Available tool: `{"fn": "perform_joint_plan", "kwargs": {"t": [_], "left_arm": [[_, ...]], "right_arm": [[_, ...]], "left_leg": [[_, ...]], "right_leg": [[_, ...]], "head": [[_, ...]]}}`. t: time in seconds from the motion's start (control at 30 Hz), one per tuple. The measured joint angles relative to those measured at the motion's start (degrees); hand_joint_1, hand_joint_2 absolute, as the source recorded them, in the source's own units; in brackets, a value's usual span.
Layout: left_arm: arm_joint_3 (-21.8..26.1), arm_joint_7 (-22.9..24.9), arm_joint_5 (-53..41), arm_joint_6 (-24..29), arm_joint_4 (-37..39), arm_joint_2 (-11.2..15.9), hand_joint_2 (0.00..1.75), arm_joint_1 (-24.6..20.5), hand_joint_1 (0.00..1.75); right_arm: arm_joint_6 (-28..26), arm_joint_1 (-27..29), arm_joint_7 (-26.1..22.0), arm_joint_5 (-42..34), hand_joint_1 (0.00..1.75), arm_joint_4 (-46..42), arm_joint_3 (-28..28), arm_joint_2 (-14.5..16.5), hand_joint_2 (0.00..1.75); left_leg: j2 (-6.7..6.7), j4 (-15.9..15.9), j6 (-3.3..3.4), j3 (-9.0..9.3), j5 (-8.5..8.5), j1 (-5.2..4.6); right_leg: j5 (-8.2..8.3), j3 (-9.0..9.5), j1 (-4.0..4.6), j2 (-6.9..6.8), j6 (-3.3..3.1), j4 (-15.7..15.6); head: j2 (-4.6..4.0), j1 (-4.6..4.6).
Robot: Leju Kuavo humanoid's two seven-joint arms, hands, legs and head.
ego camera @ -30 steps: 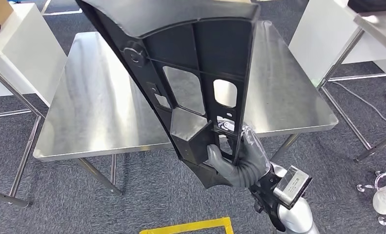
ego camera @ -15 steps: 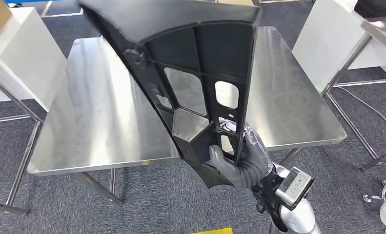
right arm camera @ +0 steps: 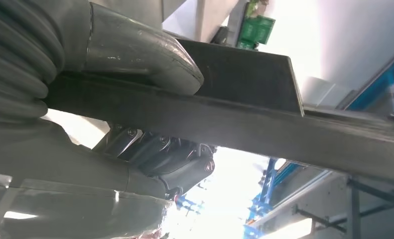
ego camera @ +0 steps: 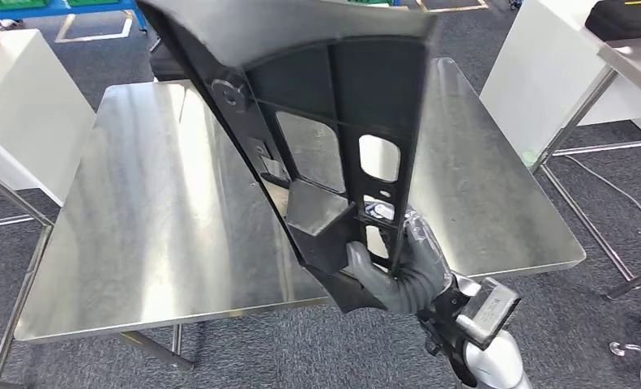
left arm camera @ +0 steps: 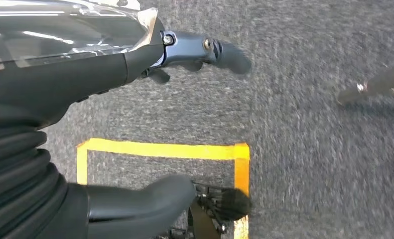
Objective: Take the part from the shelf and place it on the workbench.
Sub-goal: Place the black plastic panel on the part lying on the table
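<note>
Part [ego camera: 333,121], a black ribbed panel, stays upright in the right hand's [ego camera: 398,271] grip at its lower end, while the steel surface [ego camera: 155,211] ahead has drawn nearer under the camera. Left hand [left arm camera: 150,64] hangs slack over carpet, holding nothing; lowering comes next.

The workbench [ego camera: 163,211] is showing brushed, glossy steel, throwing back pale streaks of light. The part [ego camera: 333,146] is looking like matt black moulded plastic, ribbed on its inner face. The right hand [ego camera: 398,271] gripping it is wearing a smooth grey, probably rubbery cover. The floor [left arm camera: 309,149] is looking like rough grey carpet, crossed by glossy yellow tape [left arm camera: 165,149].
</note>
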Motion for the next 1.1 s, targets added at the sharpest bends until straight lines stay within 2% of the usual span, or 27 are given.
{"fn": "perform_joint_plan", "kwargs": {"t": [0.07,0.1,0.13,0.2,0.23,0.27,0.3,0.33,0.37,0.4,0.43,0.5,0.57,0.6,0.77,0.93,1.1], "left_arm": [[0.0,-0.2,-0.2,0.3,0.0,0.0,1.75,-0.2,0.00],[0.1,-0.3,-0.4,0.4,0.0,0.0,1.75,-0.3,0.00],[0.1,-0.3,-0.5,0.6,0.0,-0.1,1.75,-0.3,0.00],[0.3,-0.2,-0.8,0.8,0.0,-0.2,1.75,-0.3,0.00],[0.4,-0.1,-1.0,0.9,0.0,-0.3,1.75,-0.4,0.00],[0.5,0.0,-1.1,1.0,0.1,-0.3,1.75,-0.4,0.00],[0.5,0.1,-1.3,1.1,0.1,-0.4,1.75,-0.4,0.00],[0.6,0.2,-1.5,1.3,0.1,-0.5,1.75,-0.5,0.00],[0.7,0.2,-1.7,1.5,0.1,-0.5,1.75,-0.5,0.00],[0.8,0.3,-1.9,1.7,0.1,-0.5,1.75,-0.6,0.00],[0.9,0.3,-2.0,1.8,0.1,-0.5,1.75,-0.7,0.00],[1.0,0.4,-2.3,2.0,0.2,-0.4,1.75,-0.9,0.00],[1.2,0.4,-2.7,2.1,0.4,-0.5,1.75,-1.2,0.00],[1.3,0.4,-2.8,2.2,0.5,-0.5,1.75,-1.3,0.00],[1.4,0.5,-3.0,2.5,0.7,-0.5,1.75,-1.5,0.00],[1.5,0.6,-3.0,2.5,0.9,-0.5,1.75,-1.5,0.00],[1.7,0.7,-3.4,2.7,1.0,-0.6,1.75,-1.6,0.00]], "right_arm": [[-0.1,-0.4,0.1,0.0,1.75,0.0,0.0,0.1,1.75],[-0.2,-0.6,0.2,0.1,1.75,-0.1,0.0,0.1,1.75],[-0.4,-0.7,0.4,0.3,1.75,-0.1,0.1,0.1,1.75],[-1.0,-1.1,1.0,1.2,1.75,0.1,0.1,0.1,1.75],[-1.2,-1.3,1.5,1.9,1.75,0.2,0.2,0.1,1.75],[-1.4,-1.7,1.9,2.7,1.75,0.4,0.2,0.1,1.75],[-1.6,-2.2,2.3,3.6,1.75,0.7,0.4,0.1,1.75],[-1.7,-2.9,2.6,4.3,1.75,1.0,0.6,0.2,1.75],[-1.9,-3.8,2.8,4.8,1.75,1.4,0.8,0.2,1.75],[-2.0,-4.8,2.9,5.2,1.75,1.9,1.1,0.3,1.75],[-2.2,-6.0,3.1,5.6,1.75,2.6,1.5,0.4,1.75],[-2.9,-8.7,3.5,6.4,1.75,4.4,2.4,0.6,1.75],[-4.0,-11.9,4.3,7.8,1.75,6.6,3.2,0.8,1.75],[-4.6,-13.6,4.8,8.7,1.75,7.9,3.6,1.0,1.75],[-5.9,-18.8,6.0,10.8,1.75,12.3,4.9,1.3,1.75],[-6.2,-20.3,6.0,11.2,1.75,14.3,5.7,1.4,1.75],[-9.7,-23.8,9.2,18.3,1.75,17.9,7.0,1.8,1.75]], "left_leg": [[-0.02,-0.7,0.33,0.67,-0.15,0.30],[-0.02,-1.1,0.57,1.08,-0.27,0.55],[-0.01,-1.3,0.80,1.43,-0.44,0.71],[-0.02,-1.4,1.09,1.84,-0.97,0.81],[-0.06,-1.4,1.07,2.05,-1.25,0.83],[-0.14,-1.4,0.97,2.32,-1.52,0.89],[-0.23,-1.3,0.80,2.69,-1.78,0.97],[-0.32,-1.3,0.55,3.13,-2.06,1.08],[-0.40,-1.3,0.21,3.53,-2.37,1.05],[-0.47,-1.2,-0.15,3.80,-2.68,0.96],[-0.49,-1.1,-0.26,3.93,-2.98,0.82],[-0.48,-0.9,0.46,3.93,-3.17,0.60],[-0.39,-1.0,1.32,4.03,-3.02,0.63],[-0.37,-1.1,1.33,4.14,-2.97,0.67],[-0.37,-1.6,0.64,4.41,-2.67,0.79],[-0.37,-1.8,-1.08,4.45,-2.76,0.97],[-0.32,-1.8,-1.24,4.37,-2.79,0.77]], "right_leg": [[-0.81,0.07,-0.05,-0.17,0.47,0.5],[-1.67,-0.75,-0.05,-0.27,0.56,2.3],[-2.86,-2.47,-0.20,-0.36,0.56,5.5],[-5.20,-7.73,-0.51,-0.39,0.68,13.5],[-5.44,-9.96,-0.75,-0.40,1.04,16.1],[-4.67,-11.21,-0.96,-0.41,1.65,16.6],[-2.92,-11.25,-1.15,-0.44,2.42,14.8],[-0.51,-10.27,-1.35,-0.48,3.26,11.1],[1.85,-8.99,-1.46,-0.59,3.83,7.1],[3.71,-7.74,-1.56,-0.65,3.87,4.0],[4.92,-6.96,-1.68,-0.70,3.53,2.0],[5.62,-6.55,-1.70,-0.64,2.50,1.3],[5.71,-6.59,-1.52,-0.52,2.19,1.2],[5.72,-6.59,-1.41,-0.46,2.03,1.2],[5.66,-6.60,-1.11,-0.44,1.27,1.3],[5.56,-6.63,-0.96,-0.44,1.11,1.3],[5.56,-6.64,-1.04,-0.43,1.11,1.3]], "head": [[0.00,0.03],[0.00,0.07],[0.00,0.12],[0.00,0.14],[0.00,0.14],[0.00,0.13],[0.00,0.13],[0.00,0.14],[0.00,0.15],[0.00,0.16],[0.00,0.14],[0.00,0.09],[0.00,0.06],[0.00,0.06],[0.00,0.04],[0.00,0.06],[0.00,0.06]]}}
